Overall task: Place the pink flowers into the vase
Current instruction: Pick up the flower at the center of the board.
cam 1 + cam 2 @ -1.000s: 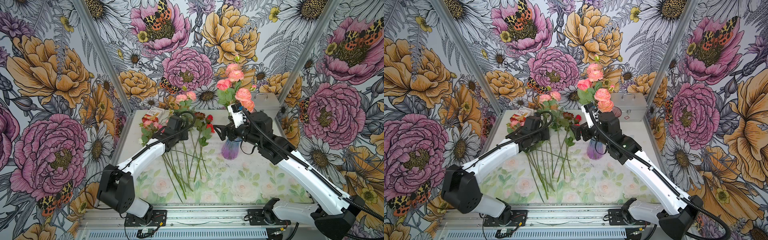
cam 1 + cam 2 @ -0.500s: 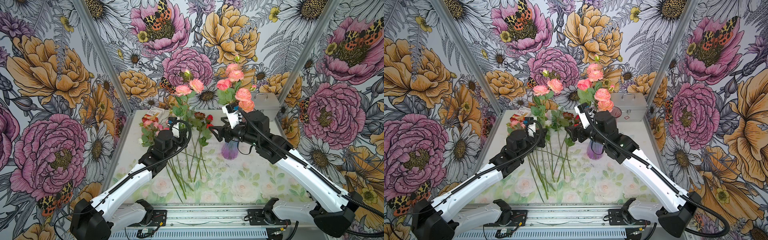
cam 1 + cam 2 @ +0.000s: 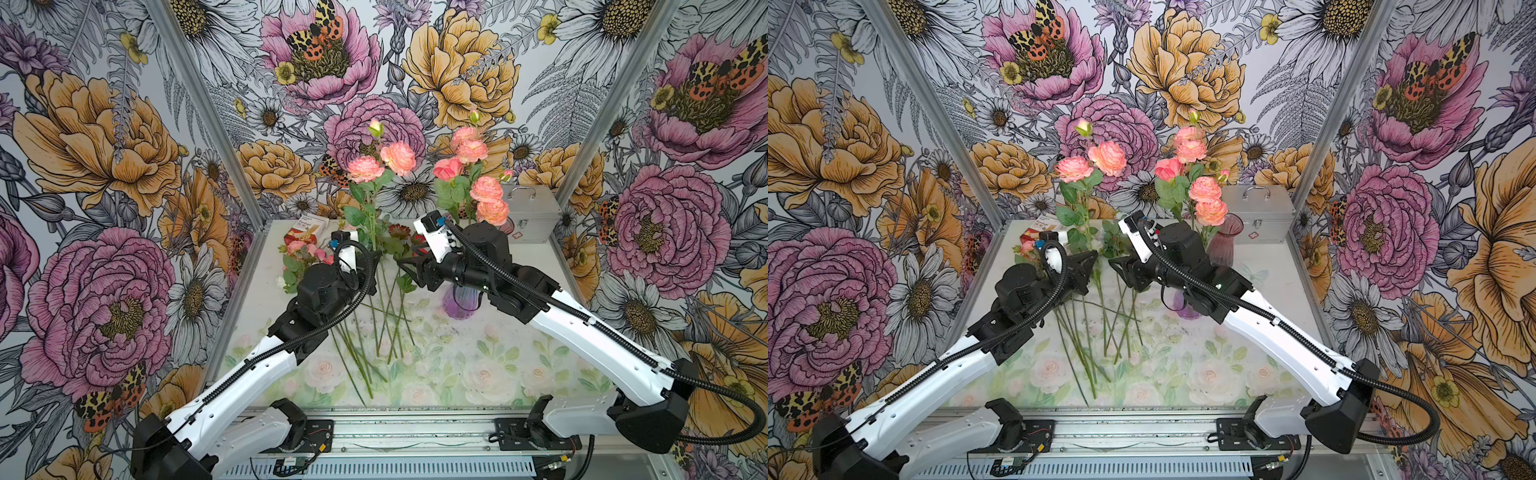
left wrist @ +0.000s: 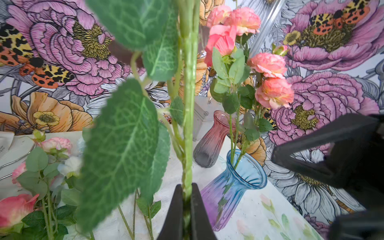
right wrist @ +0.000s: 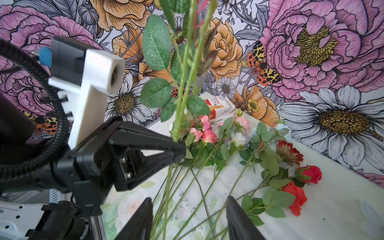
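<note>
While left gripper (image 4: 187, 189) clamps pink flowers (image 3: 365, 169) upright, right gripper (image 5: 189, 199) parted, empty, vase (image 4: 255, 182) rim clear beside them

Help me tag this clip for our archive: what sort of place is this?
Probably a staged robot test cell, not a florist's: two arms mounted on a metal rail, flower-print panels boxing in a small table, and loose flowers lying on it.
</note>
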